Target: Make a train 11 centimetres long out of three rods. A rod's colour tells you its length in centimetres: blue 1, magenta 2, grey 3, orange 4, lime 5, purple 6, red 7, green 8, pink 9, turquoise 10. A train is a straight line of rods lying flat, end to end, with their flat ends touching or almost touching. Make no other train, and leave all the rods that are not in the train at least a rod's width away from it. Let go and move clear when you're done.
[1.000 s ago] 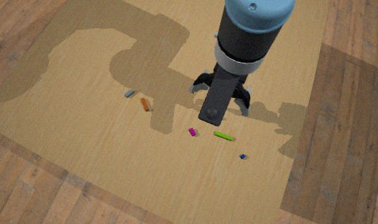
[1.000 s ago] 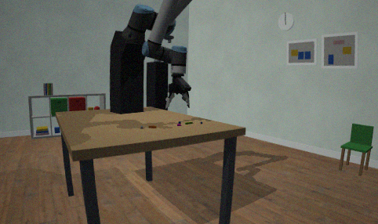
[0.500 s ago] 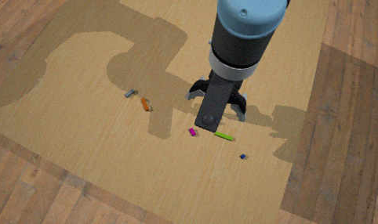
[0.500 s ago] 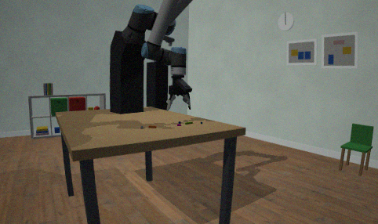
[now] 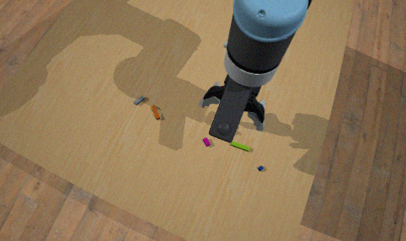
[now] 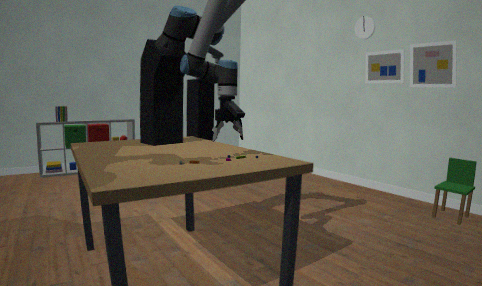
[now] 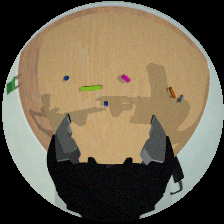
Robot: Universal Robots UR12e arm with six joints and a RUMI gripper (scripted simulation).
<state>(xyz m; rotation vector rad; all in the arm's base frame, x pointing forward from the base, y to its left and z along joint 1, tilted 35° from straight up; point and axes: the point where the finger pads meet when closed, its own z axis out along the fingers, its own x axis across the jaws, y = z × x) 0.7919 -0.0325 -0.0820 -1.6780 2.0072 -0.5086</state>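
Note:
Several rods lie flat and apart on the wooden table. A grey rod [image 5: 139,100] and an orange rod [image 5: 156,112] lie close together at the left. A magenta rod [image 5: 206,141], a lime rod [image 5: 240,146] and a blue rod [image 5: 260,168] lie to the right. The wrist view shows a second blue rod [image 7: 105,103] near the lime rod [image 7: 91,88]; the arm hides it in the top view. My gripper [image 5: 233,110] [image 7: 110,115] is open and empty. It hangs well above the table, over the spot just behind the magenta and lime rods.
The table's right edge [image 5: 326,139] and front edge [image 5: 115,206] border a wooden floor. The robot's dark base [image 6: 162,95] stands behind the table. A shelf [image 6: 82,145] and a green chair [image 6: 457,185] stand far off.

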